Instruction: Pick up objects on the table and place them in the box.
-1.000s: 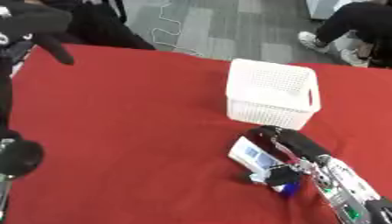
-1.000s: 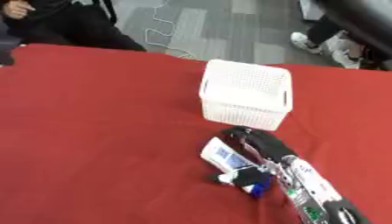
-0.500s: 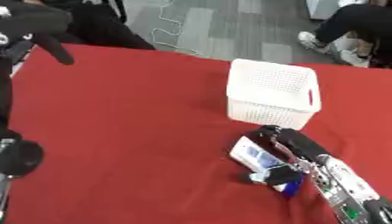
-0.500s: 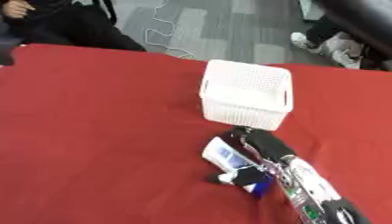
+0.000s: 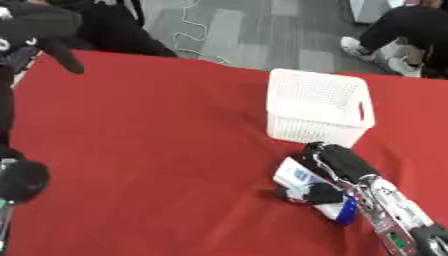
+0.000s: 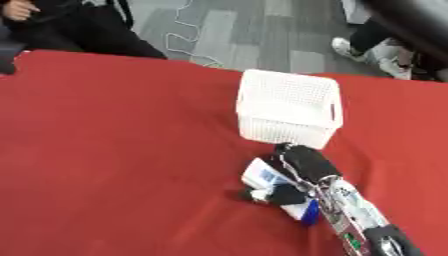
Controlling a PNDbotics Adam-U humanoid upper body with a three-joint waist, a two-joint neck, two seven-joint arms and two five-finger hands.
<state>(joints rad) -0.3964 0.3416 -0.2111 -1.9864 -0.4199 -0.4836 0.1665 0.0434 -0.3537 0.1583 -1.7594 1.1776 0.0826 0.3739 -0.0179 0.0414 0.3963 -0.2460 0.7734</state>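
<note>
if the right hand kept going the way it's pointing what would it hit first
Probably the white basket. The right hand, curled on the blue and white package, points up the table at the basket's near wall, just ahead; the gap's depth is unclear.

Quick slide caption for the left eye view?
Right hand closes on a white-and-blue pack beside the white basket on the red table.

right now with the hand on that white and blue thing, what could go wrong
The right hand covers the white and blue object, so its hold is hard to judge; the object could slip when lifted. The white basket stands just beyond the hand and might get knocked or pushed along the red tablecloth.
</note>
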